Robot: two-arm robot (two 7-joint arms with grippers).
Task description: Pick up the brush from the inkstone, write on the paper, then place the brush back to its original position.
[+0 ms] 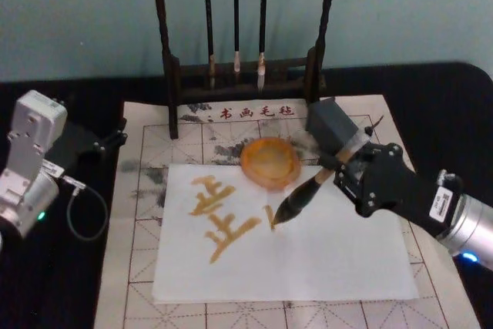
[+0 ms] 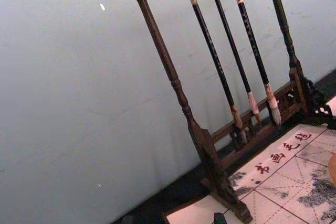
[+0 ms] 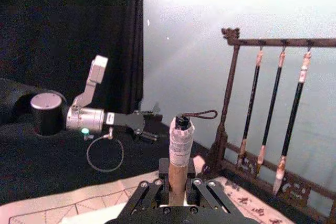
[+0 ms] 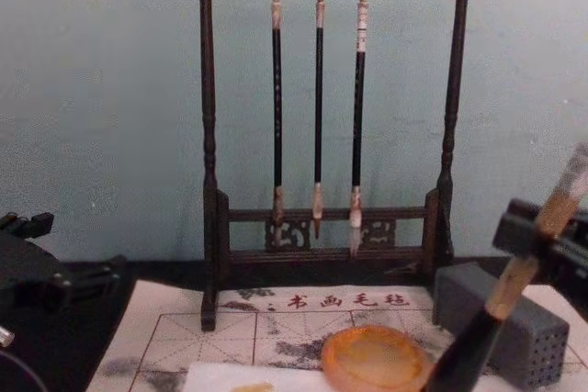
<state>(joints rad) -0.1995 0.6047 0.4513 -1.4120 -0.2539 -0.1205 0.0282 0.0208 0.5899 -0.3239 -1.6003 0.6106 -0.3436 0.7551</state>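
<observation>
Head view: a black surface under a teal wall carries a beige mat with the white paper on it. The right tool reaches in from the right, clamped on the tilted brush, whose dark tip touches the paper just beside the orange inkstone. The left tool sits parked at the mat's left edge.
Left wrist view: a dark rack of thin brushes.
Right wrist view: the brush's handle stands between closed fingers.
Chest view: the brush leans before a grey block.
</observation>
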